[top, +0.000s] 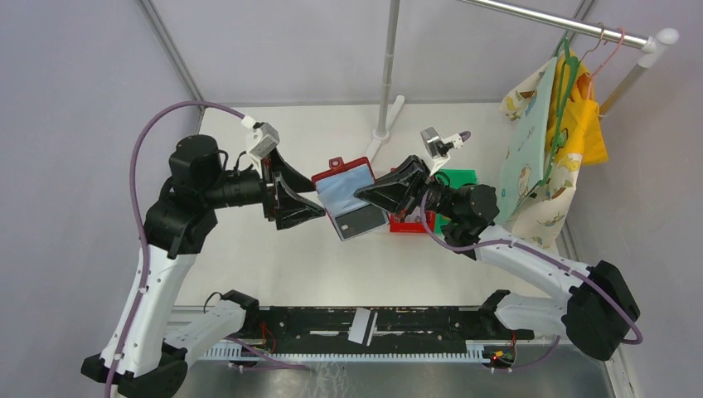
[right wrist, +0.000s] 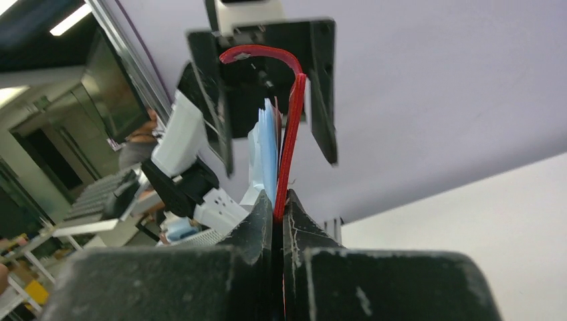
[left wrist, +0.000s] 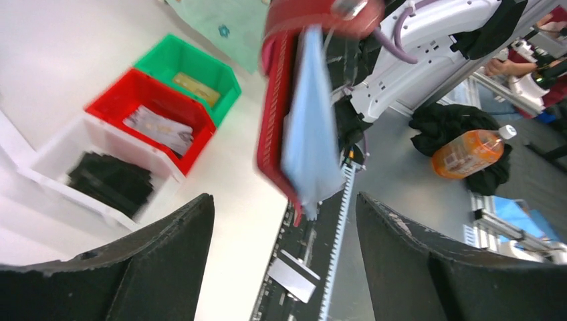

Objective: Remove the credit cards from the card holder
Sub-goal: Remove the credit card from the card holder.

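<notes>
The card holder (top: 346, 189), a red wallet with a grey-blue inside, hangs open in the air between my two grippers. A dark credit card (top: 361, 222) sits in its lower pocket. My right gripper (top: 360, 197) is shut on the wallet's right edge; in the right wrist view the fingertips (right wrist: 279, 210) pinch the red cover (right wrist: 292, 134). My left gripper (top: 320, 200) is open at the wallet's left edge. In the left wrist view the wallet (left wrist: 294, 114) hangs just ahead of the open left gripper (left wrist: 284, 200). Other things lie in bins: dark (left wrist: 110, 180), silvery (left wrist: 160, 127), tan (left wrist: 195, 87).
White bin (left wrist: 47, 157), red bin (left wrist: 114, 90) and green bin (left wrist: 220, 67) stand in a row behind the wallet; the red bin (top: 406, 224) and green bin (top: 460, 177) show from above. A clothes rack with hanging cloth (top: 543, 149) stands at the right, and a pole (top: 386, 75) at the back.
</notes>
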{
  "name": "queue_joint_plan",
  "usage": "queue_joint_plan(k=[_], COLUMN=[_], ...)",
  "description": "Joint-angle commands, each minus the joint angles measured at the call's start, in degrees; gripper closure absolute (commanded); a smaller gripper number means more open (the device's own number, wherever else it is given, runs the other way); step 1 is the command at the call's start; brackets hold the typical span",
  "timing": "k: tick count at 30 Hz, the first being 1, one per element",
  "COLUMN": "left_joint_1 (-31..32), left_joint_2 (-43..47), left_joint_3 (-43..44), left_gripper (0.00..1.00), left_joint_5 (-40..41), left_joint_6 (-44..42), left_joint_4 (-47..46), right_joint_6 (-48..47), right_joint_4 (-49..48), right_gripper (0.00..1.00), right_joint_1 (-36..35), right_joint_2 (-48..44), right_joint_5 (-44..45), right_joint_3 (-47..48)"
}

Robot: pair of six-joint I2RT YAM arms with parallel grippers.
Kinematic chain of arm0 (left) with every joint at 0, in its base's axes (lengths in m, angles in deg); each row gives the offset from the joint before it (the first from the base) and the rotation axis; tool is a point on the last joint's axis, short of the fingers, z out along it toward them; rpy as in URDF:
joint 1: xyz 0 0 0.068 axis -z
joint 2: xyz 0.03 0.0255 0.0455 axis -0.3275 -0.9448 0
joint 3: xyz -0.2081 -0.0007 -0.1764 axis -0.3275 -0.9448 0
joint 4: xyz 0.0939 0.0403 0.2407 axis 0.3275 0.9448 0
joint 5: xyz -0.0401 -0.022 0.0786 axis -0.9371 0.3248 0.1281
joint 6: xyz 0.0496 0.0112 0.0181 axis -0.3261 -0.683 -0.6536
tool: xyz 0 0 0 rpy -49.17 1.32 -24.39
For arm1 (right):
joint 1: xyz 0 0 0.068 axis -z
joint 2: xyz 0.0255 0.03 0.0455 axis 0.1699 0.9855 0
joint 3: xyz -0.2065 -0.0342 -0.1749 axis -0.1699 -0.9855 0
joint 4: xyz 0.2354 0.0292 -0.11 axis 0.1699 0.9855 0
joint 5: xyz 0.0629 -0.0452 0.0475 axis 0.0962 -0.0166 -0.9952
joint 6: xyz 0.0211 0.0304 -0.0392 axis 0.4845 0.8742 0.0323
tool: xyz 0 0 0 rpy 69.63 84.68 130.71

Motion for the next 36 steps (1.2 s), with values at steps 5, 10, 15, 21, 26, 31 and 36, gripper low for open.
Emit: queue_joint_plan(k=[5, 10, 15, 21, 26, 31, 36], left_joint_1=[0.1, 0.2, 0.1, 0.1, 0.1, 0.1, 0.2], left_joint_2=[4.1, 4.5, 4.9, 5.4, 4.6, -0.7, -4.6], left_joint_3=[-9.4, -13.5, -15.1, -15.5, -13.0, -5.3, 0.3], left_gripper=[0.16, 0.16, 0.21, 0.6, 0.95, 0.98, 0.98], left_joint_5=[-1.7, -6.4, -8.0, -7.4, -4.9, -4.9, -7.4], left_joint_6=[13.9, 20.0, 20.7, 20.5, 11.9, -5.0, -15.7], left_joint_4=[-14.0, -18.0, -18.7, -18.7, -10.1, 7.7, 18.0], right_joint_6=[9.9, 8.3, 7.1, 3.3, -1.0, -10.6, -14.3], right_joint_4=[-17.8, -19.0, -21.1, -24.8, -21.3, -1.4, 9.2], right_gripper=[1.0, 1.0, 1.0, 1.0, 0.75, 0.48, 0.49], right_joint_1=[-4.2, -7.1, -10.2, -14.2, -14.1, -9.6, -6.2], right_joint_2=[3.9, 5.6, 8.5, 10.9, 10.4, 7.2, 5.4], right_joint_5=[10.8, 19.7, 28.2, 36.3, 33.4, 15.0, 0.7], right_joint_3=[0.9, 1.7, 2.2, 1.6, 2.3, 5.7, 6.7])
